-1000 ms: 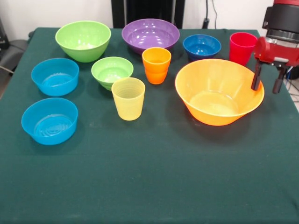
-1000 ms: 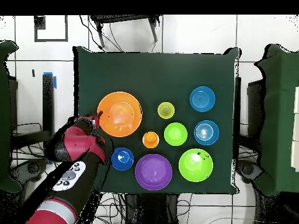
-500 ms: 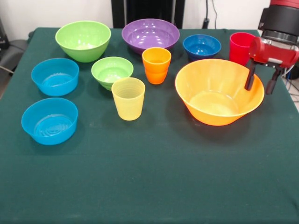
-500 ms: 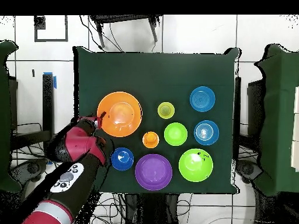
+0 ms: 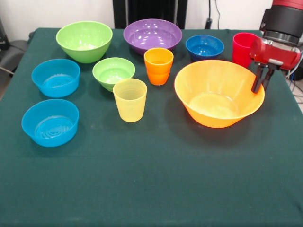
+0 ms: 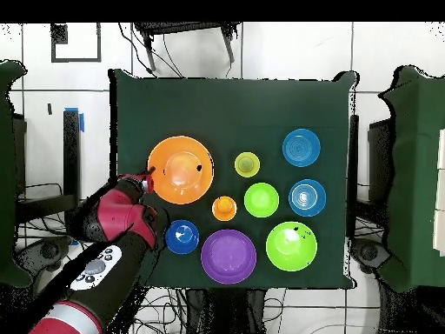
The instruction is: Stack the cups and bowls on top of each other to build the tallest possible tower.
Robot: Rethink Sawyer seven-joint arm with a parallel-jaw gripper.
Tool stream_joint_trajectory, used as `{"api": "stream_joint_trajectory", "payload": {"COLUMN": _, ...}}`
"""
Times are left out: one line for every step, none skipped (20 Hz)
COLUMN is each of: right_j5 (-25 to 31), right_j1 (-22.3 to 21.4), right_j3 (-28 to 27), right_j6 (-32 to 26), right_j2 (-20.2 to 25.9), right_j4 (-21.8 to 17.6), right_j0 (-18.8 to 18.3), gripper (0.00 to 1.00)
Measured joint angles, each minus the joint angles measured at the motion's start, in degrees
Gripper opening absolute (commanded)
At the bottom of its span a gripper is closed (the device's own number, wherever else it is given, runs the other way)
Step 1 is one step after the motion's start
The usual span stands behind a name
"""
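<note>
The tool [image 5: 261, 81] stands at the right rim of the huge orange bowl [image 5: 215, 92], its two fingers drawn close together and apparently pinching the rim wall. The bowl sits right of centre on the worktop [image 5: 151, 184]; no tower is begun.

Risks, as judged: a thin, sloping rim may slip from so narrow a pinch, and a lifted bowl could tilt or swing into the red cup [image 5: 244, 47] just behind, or the small dark blue bowl [image 5: 204, 46] nearby.

The worktop carries a dark green cloth, lying flat. In the overhead view, pale tiled flooring surrounds it, with cables trailing near the robot's side.
</note>
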Motion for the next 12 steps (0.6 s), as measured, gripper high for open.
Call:
{"api": "stream_joint_trajectory", "payload": {"right_j5": 0.3, "right_j1": 0.1, "right_j3": 0.0, "right_j6": 0.1, "right_j2": -0.3, "right_j4": 0.5, "right_j0": 0.2, "gripper": 0.0}}
{"api": "stream_joint_trajectory", "payload": {"right_j5": 0.5, "right_j1": 0.1, "right_j3": 0.0, "right_j6": 0.1, "right_j2": -0.5, "right_j4": 0.8, "right_j0": 0.4, "gripper": 0.0}}
{"api": "stream_joint_trajectory", "payload": {"right_j5": 0.9, "right_j1": 0.1, "right_j3": 0.0, "right_j6": 0.1, "right_j2": -0.7, "right_j4": 1.2, "right_j0": 0.5, "gripper": 0.0}}
{"api": "stream_joint_trajectory", "payload": {"right_j5": 1.1, "right_j1": 0.1, "right_j3": 0.0, "right_j6": 0.1, "right_j2": -0.8, "right_j4": 1.4, "right_j0": 0.6, "gripper": 0.0}}
{"api": "stream_joint_trajectory", "payload": {"right_j5": 1.3, "right_j1": 0.1, "right_j3": 0.0, "right_j6": 0.1, "right_j2": -0.9, "right_j4": 1.6, "right_j0": 0.6, "gripper": 0.0}}
{"api": "stream_joint_trajectory", "payload": {"right_j5": 1.4, "right_j1": 0.1, "right_j3": 0.0, "right_j6": 0.1, "right_j2": -1.0, "right_j4": 1.7, "right_j0": 0.6, "gripper": 0.0}}
{"api": "stream_joint_trajectory", "payload": {"right_j5": 1.4, "right_j1": 0.1, "right_j3": 0.0, "right_j6": 0.1, "right_j2": -1.0, "right_j4": 1.7, "right_j0": 0.6, "gripper": 0.0}}
{"api": "stream_joint_trajectory", "payload": {"right_j5": 1.4, "right_j1": 0.1, "right_j3": 0.0, "right_j6": 0.1, "right_j2": -1.0, "right_j4": 1.7, "right_j0": 0.5, "gripper": 0.0}}
{"api": "stream_joint_trajectory", "payload": {"right_j5": 1.4, "right_j1": 0.1, "right_j3": 0.0, "right_j6": 0.1, "right_j2": -0.9, "right_j4": 1.7, "right_j0": 0.5, "gripper": 0.0}}
{"api": "stream_joint_trajectory", "payload": {"right_j5": 1.4, "right_j1": 0.1, "right_j3": 0.0, "right_j6": 0.1, "right_j2": -0.9, "right_j4": 1.7, "right_j0": 0.4, "gripper": 0.0}}
{"api": "stream_joint_trajectory", "payload": {"right_j5": 1.4, "right_j1": -0.2, "right_j3": 0.0, "right_j6": 0.1, "right_j2": -0.5, "right_j4": 1.7, "right_j0": -0.1, "gripper": 0.0}}
{"api": "stream_joint_trajectory", "payload": {"right_j5": 1.5, "right_j1": -0.4, "right_j3": 0.0, "right_j6": 0.1, "right_j2": -0.2, "right_j4": 1.7, "right_j0": -0.5, "gripper": 0.0}}
